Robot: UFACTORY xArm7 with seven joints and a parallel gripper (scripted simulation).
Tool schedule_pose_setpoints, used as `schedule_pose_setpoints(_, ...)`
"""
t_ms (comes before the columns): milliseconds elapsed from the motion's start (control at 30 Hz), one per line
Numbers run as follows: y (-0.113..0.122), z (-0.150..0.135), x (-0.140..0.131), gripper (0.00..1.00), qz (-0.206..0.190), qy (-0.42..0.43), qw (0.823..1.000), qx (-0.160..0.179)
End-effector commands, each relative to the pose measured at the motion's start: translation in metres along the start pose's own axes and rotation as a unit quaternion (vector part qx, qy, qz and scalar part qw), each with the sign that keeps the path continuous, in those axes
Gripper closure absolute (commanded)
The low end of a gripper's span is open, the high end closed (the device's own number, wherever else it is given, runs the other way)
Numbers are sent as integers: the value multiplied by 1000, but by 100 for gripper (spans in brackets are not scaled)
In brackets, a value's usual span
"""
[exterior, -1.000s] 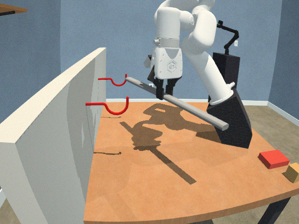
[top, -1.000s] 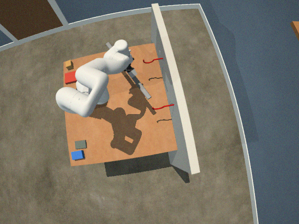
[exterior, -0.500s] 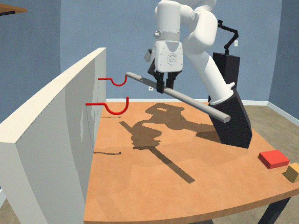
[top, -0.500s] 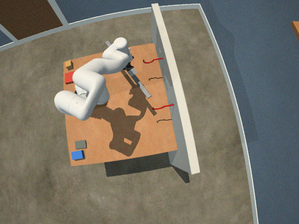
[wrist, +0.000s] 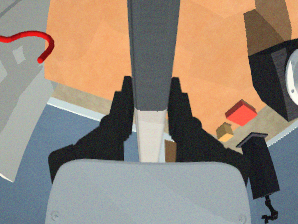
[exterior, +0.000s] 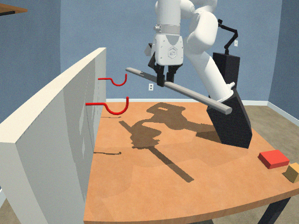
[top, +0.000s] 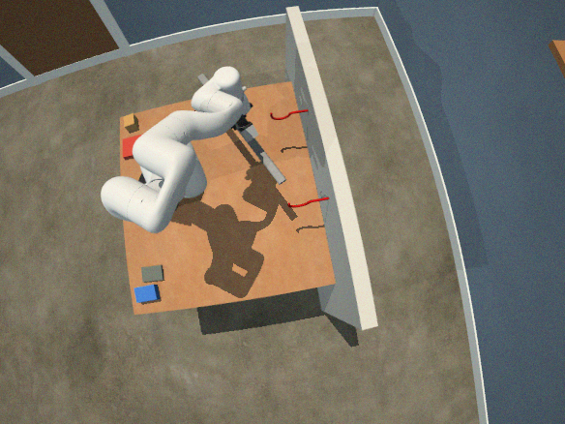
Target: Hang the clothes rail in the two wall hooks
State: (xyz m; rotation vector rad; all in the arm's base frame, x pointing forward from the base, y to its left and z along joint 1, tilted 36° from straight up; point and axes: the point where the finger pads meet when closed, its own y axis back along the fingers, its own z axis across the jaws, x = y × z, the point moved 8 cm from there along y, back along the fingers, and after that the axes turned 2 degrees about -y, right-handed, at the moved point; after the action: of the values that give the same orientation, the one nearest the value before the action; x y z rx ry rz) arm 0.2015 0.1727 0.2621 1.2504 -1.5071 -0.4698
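A tall off-white wall panel (exterior: 51,107) stands along one edge of the orange-brown wooden table (exterior: 158,184), off to the side of the gripper that the rail's far end points toward. The white seven-joint arm (exterior: 205,51) rises from a black wedge-shaped base (exterior: 235,128) on the opposite side of the gripper from the wall and bends over so that the wrist points straight down. The long grey cylindrical clothes rail (exterior: 194,95) is pinched between the black fingers (exterior: 161,77) of the gripper (exterior: 166,80), which are pressed against its two sides partway along its length; it is about level, with one end reaching out toward the base side and the other toward the wall. The rail is held well above the table, near the two hooks but touching neither. Two red curved wire wall hooks stick out of the panel: the nearer hook (exterior: 115,108) sits lower than the gripper, the farther hook (exterior: 116,81) about as low, just beyond the rail's far end. On the table, well apart from the gripper, lie a flat red block (exterior: 273,158) and a small tan cube (exterior: 292,172) past the base, and in the top view a flat grey block (top: 152,273) beside a flat blue block (top: 146,293) at another corner.
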Motion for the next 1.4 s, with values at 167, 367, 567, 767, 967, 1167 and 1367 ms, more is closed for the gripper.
schedule_pose_setpoints(167,13,-1,0,100,-1,0,1000,2)
schedule_pose_setpoints(367,23,-1,0,100,-1,0,1000,2)
schedule_pose_setpoints(567,33,-1,0,100,-1,0,1000,2)
schedule_pose_setpoints(767,39,-1,0,100,-1,0,1000,2)
schedule_pose_setpoints(967,43,-1,0,100,-1,0,1000,2)
schedule_pose_setpoints(1167,43,1,3,100,-1,0,1000,2)
schedule_pose_setpoints(1367,43,3,11,100,-1,0,1000,2)
